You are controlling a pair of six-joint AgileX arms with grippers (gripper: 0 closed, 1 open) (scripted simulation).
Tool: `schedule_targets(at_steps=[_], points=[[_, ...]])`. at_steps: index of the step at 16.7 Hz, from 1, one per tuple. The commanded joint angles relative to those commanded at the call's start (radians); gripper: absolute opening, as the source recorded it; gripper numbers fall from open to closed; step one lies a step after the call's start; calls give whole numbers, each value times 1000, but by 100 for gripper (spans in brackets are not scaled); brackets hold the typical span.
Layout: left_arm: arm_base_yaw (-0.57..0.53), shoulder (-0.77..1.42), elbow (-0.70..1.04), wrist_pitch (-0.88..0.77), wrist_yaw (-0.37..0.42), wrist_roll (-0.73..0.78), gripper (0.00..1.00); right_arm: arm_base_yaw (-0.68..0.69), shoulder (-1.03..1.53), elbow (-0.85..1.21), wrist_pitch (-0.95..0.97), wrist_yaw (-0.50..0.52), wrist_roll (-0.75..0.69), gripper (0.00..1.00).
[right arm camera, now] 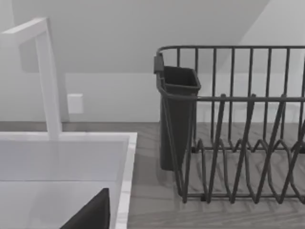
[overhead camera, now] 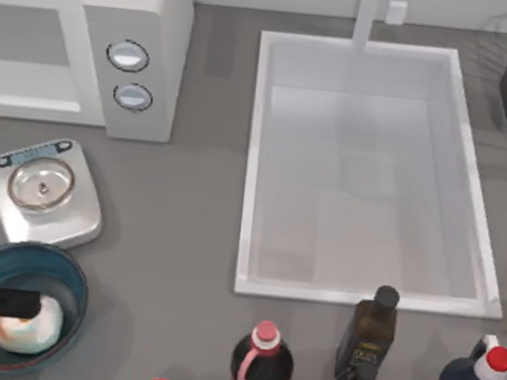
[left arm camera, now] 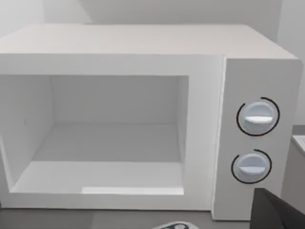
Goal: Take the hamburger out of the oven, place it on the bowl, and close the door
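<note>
The hamburger (overhead camera: pixel 32 329), a pale lump with orange-brown patches, lies inside the blue bowl (overhead camera: pixel 66 273) at the table's front left. My left gripper (overhead camera: pixel 9 301) reaches in from the left edge as a dark bar just above the bowl and the hamburger. The white oven (overhead camera: pixel 166 20) stands at the back left. The left wrist view shows the oven (left arm camera: pixel 257 71) from the front, its cavity (left arm camera: pixel 109 143) open and bare. The door is out of view. A dark part of my right gripper (right arm camera: pixel 90 214) shows beside the sink's right rim (right arm camera: pixel 125 191).
A silver kitchen scale (overhead camera: pixel 45 190) sits between the oven and the bowl. A white sink (overhead camera: pixel 255 154) with a faucet (overhead camera: pixel 367 17) takes up the middle. Several bottles (overhead camera: pixel 262 361) line the front edge. A dark dish rack (right arm camera: pixel 238 143) stands at the back right.
</note>
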Motion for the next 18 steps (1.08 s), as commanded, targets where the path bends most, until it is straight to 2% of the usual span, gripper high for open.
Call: schedule_targets(at_steps=[3,9,14,16,18], points=[[-58,14,13,1,-58,0,0,0,0,0,0,0,0,100],[-73,10,17,-7,-73,-1,0,0,0,0,0,0,0,100],[-254,10,73,-64,-254,-2,0,0,0,0,0,0,0,100],[-291,10,89,-80,-292,-3,0,0,0,0,0,0,0,100],[-295,10,90,-81,-295,-3,0,0,0,0,0,0,0,100]])
